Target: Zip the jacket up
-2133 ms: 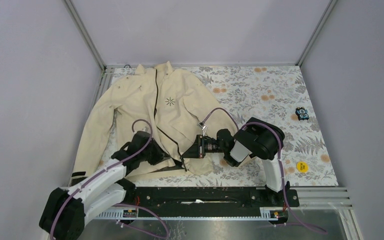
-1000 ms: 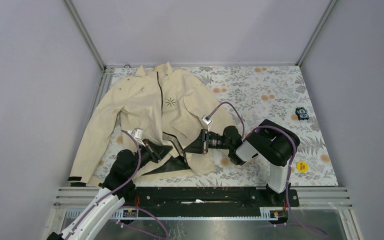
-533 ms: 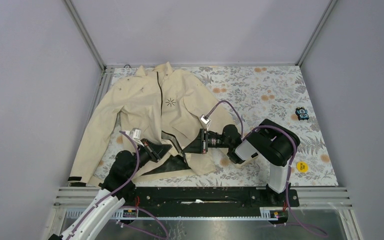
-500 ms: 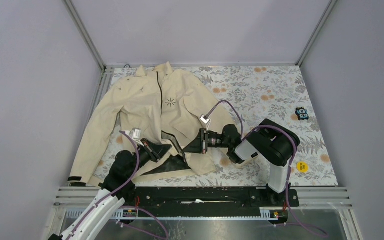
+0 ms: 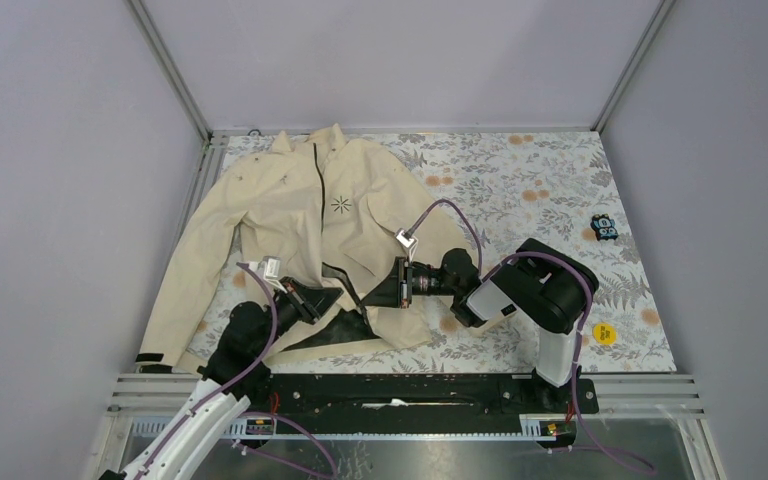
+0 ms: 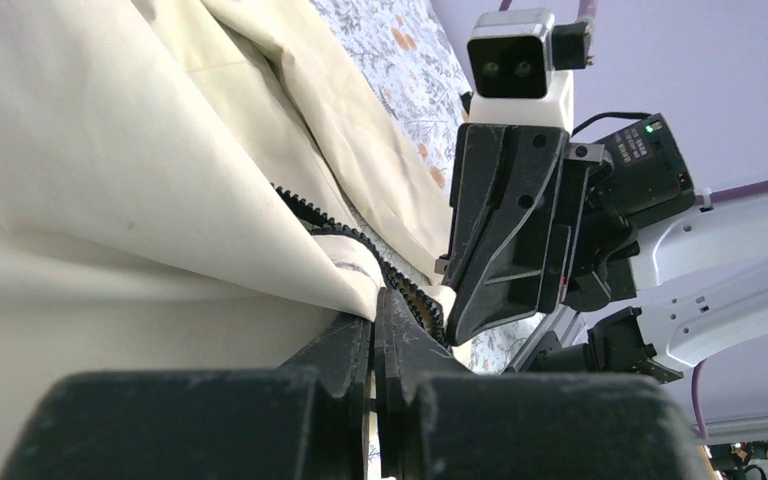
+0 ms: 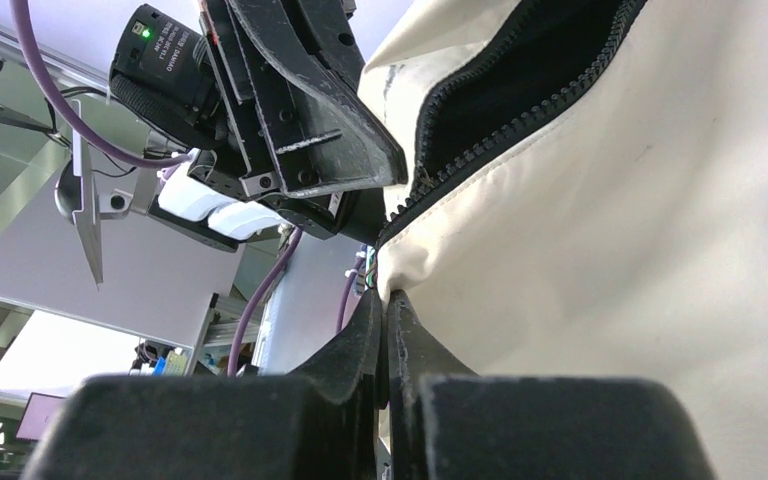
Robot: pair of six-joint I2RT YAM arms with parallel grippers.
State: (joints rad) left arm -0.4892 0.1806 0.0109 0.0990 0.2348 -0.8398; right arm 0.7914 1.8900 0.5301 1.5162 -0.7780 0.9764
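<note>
The cream jacket (image 5: 300, 215) lies on the left of the floral table, collar at the back. Its dark zipper (image 5: 317, 190) is closed at the top and parted near the hem, showing dark lining (image 5: 335, 330). My left gripper (image 5: 328, 298) is shut on the left front edge by the zipper teeth (image 6: 400, 285); the jacket fills the left half of the left wrist view (image 6: 110, 150). My right gripper (image 5: 366, 300) is shut on the right front edge of the jacket (image 7: 610, 250), just below its zipper teeth (image 7: 480, 150). The two grippers face each other, almost touching.
A small dark toy car (image 5: 603, 227) and a yellow disc (image 5: 604, 333) lie at the table's right side. Metal frame posts and grey walls enclose the table (image 5: 530, 180). A black rail (image 5: 400, 390) runs along the near edge.
The left arm lifted up and drew the left hem open, showing dark lining. The right gripper rose too. Little has moved in the last half second.
</note>
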